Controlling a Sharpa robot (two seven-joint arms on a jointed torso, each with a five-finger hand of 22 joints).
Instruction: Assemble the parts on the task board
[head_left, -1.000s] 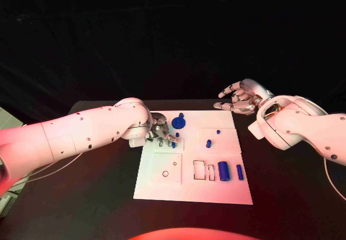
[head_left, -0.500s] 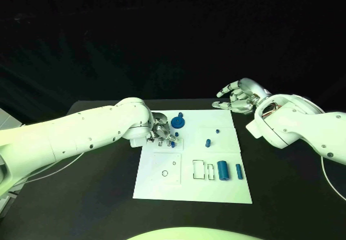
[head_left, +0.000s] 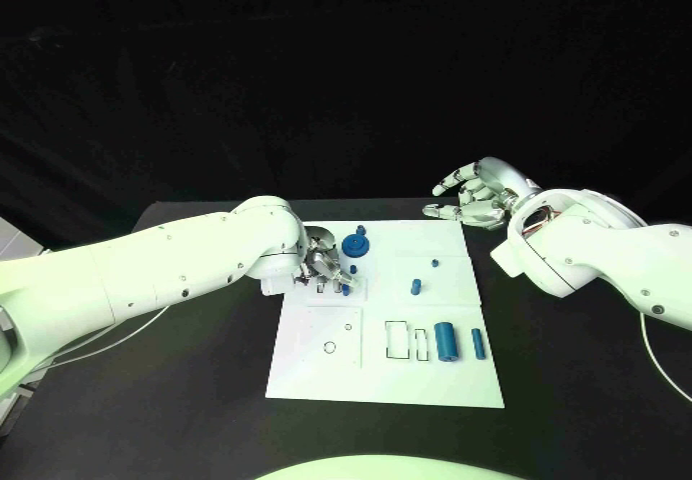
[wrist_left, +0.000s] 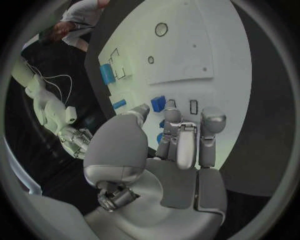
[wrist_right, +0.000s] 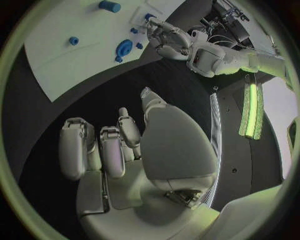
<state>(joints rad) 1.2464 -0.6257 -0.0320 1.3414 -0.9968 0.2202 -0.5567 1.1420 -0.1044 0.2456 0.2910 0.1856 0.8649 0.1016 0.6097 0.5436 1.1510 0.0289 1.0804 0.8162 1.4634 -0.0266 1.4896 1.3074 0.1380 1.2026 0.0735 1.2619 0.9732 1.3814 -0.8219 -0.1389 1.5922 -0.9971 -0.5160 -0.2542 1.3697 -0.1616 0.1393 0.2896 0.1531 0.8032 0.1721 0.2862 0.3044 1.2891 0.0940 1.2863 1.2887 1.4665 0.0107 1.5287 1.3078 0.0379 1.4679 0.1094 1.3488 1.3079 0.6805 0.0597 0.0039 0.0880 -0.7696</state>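
Note:
The white task board (head_left: 325, 375) lies in the middle of the black table. My left hand (head_left: 325, 265) is low over the board's far left part. Its thumb and a fingertip (wrist_left: 170, 107) are open above a small blue block (wrist_left: 159, 103) that stands on the board. More blue shows behind the curled fingers. A round blue part (head_left: 356, 243) sits just beyond that hand. Two small blue pegs (head_left: 414, 286) stand mid-board. A thick blue cylinder (head_left: 447, 340) and a thinner one (head_left: 477, 345) lie near the right edge. My right hand (head_left: 476, 195) hovers past the far right corner, its fingers spread and holding nothing.
Outlined slots (head_left: 400, 340) and a small ring hole (head_left: 330, 347) mark the board's near half. Black table (head_left: 577, 380) surrounds the board on both sides. In the right wrist view the board (wrist_right: 56, 60) and my left hand (wrist_right: 165, 35) lie beyond the spread fingers.

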